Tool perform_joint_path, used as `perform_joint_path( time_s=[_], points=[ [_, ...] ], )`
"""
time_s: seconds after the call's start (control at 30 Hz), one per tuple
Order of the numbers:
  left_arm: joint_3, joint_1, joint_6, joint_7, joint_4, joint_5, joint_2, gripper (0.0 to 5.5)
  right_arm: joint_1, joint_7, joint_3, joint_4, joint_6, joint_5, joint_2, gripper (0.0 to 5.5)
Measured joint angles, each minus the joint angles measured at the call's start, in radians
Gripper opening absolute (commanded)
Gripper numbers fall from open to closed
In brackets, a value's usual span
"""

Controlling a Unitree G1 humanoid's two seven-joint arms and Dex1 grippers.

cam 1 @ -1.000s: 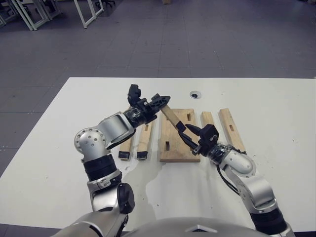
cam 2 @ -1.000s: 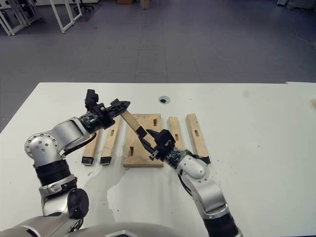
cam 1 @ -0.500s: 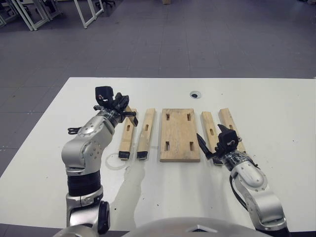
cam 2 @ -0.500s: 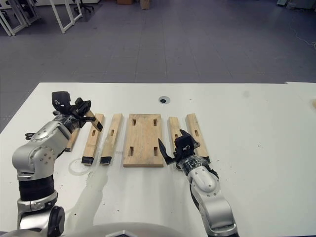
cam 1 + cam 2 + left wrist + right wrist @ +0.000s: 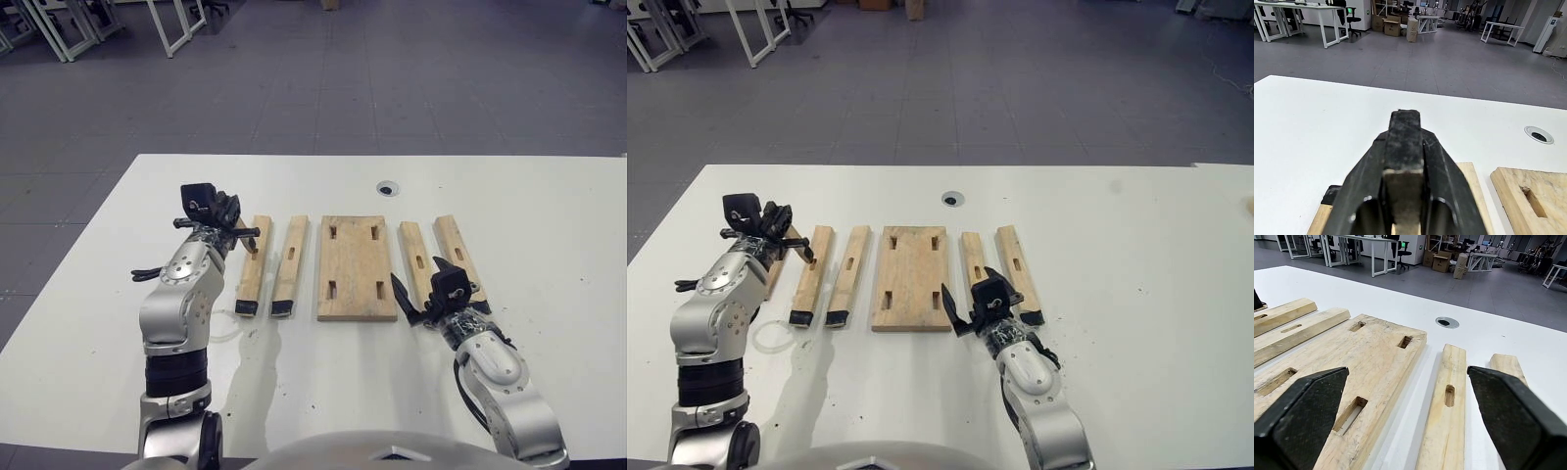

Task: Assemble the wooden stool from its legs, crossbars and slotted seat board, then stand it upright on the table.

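Note:
The slotted seat board (image 5: 356,266) lies flat mid-table. Two legs (image 5: 253,264) (image 5: 290,262) lie to its left and two more (image 5: 414,258) (image 5: 458,253) to its right, all parallel. My left gripper (image 5: 238,231) hovers just left of the left legs, shut on a short crossbar (image 5: 1403,190) whose dark tip points toward them. Another wooden piece (image 5: 774,276) lies partly hidden under that arm. My right gripper (image 5: 972,305) sits low by the near ends of the right legs, open, with nothing between its wide-spread fingers (image 5: 1303,421).
A round cable hole (image 5: 388,185) sits in the white table (image 5: 549,215) behind the board. A faint ring mark (image 5: 771,336) lies near the left legs' front ends. Bare table stretches right and front; grey floor and desks lie beyond the far edge.
A second ago both grippers held the crossbar above the seat board. The right gripper let go and drew back to the right legs; the left carried the crossbar off to the left.

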Motion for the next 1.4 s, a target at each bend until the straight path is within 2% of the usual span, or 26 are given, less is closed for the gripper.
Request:
perform_joint_path(
  time_s=[0.43,0.8,1.17,1.4],
  points=[
    [0.003,0.034,-0.084,-0.021,0.053,0.037,-0.02,0.43,0.0,0.002,-0.001,0.0,0.014,-0.002,-0.001,4.48],
    [-0.008,0.039,-0.053,-0.016,0.039,0.044,-0.055,0.43,0.011,-0.004,0.001,0.0,0.014,-0.003,0.002,4.48],
    [-0.088,0.127,-0.244,-0.042,0.081,0.144,-0.051,0.43,0.009,-0.007,-0.001,0.0,0.015,-0.01,0.002,4.48],
    [-0.085,0.157,-0.356,-0.063,0.119,0.144,-0.057,0.43,0.004,-0.007,-0.002,-0.001,0.018,-0.009,0.002,4.48]
  ],
)
